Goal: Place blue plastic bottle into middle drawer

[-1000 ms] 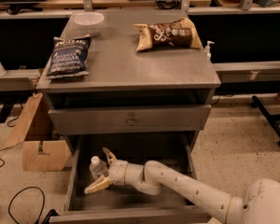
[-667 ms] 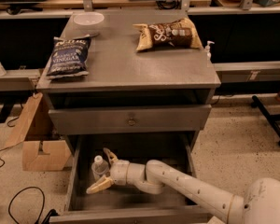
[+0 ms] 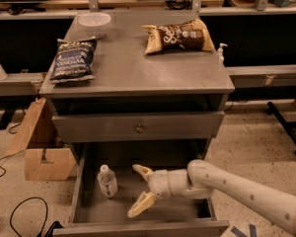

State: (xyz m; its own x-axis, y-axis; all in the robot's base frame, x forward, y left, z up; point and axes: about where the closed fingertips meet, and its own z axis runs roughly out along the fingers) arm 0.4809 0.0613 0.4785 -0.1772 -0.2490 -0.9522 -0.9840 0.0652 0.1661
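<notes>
camera view: my gripper (image 3: 132,191) is inside the middle drawer (image 3: 101,212), fingers spread, holding nothing.
blue plastic bottle (image 3: 107,181): upright, just beside my fingertips.

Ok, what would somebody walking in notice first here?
The white arm reaching in from the right, its gripper open inside the pulled-out middle drawer. Just left of it, not touching, the blue plastic bottle stands upright on the drawer floor. On the cabinet top lie a dark blue chip bag and a brown chip bag.
</notes>
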